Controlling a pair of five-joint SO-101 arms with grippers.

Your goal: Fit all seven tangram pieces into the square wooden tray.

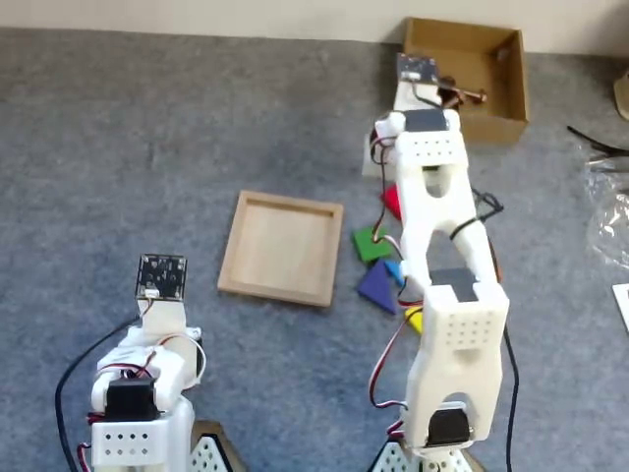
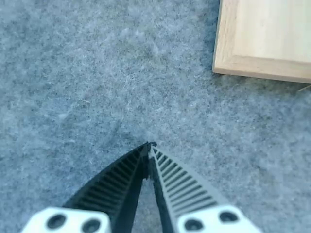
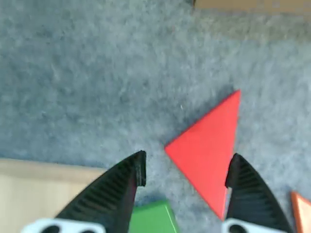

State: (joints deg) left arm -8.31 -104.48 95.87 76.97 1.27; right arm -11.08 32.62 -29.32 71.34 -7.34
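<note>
- High view: the square wooden tray [image 1: 282,248] lies flat on the grey felt surface [image 1: 147,147], near the middle, with bare wood showing across its floor.
- High view: the tangram pieces lie loose on the felt just beside the tray's edge nearest the right arm [image 1: 432,197]. They include a green piece [image 1: 371,243], a purple triangle [image 1: 378,285], a small blue piece [image 1: 394,270], a yellow piece [image 1: 415,319] and a red triangle [image 1: 392,202]. The arm stretches over them and partly covers them.
- High view: the left arm [image 1: 142,388] sits folded at the near corner, well apart from the pieces. A cardboard box [image 1: 491,88] stands at the far edge beyond the right arm.
- Left wrist view: the left gripper [image 2: 149,145] has its fingers pressed together with nothing between them, tips over bare felt. A corner of the tray [image 2: 252,63] lies near, apart from the tips.
- Right wrist view: the right gripper [image 3: 188,162] is spread wide and holds nothing. The red triangle [image 3: 209,145] lies flat on the felt between the two fingertips; contact with either finger cannot be determined.
- Right wrist view: the green piece [image 3: 150,218] sits beside one finger, next to the tray's rim [image 3: 48,184]. An orange piece [image 3: 302,208] shows at the frame's edge.
</note>
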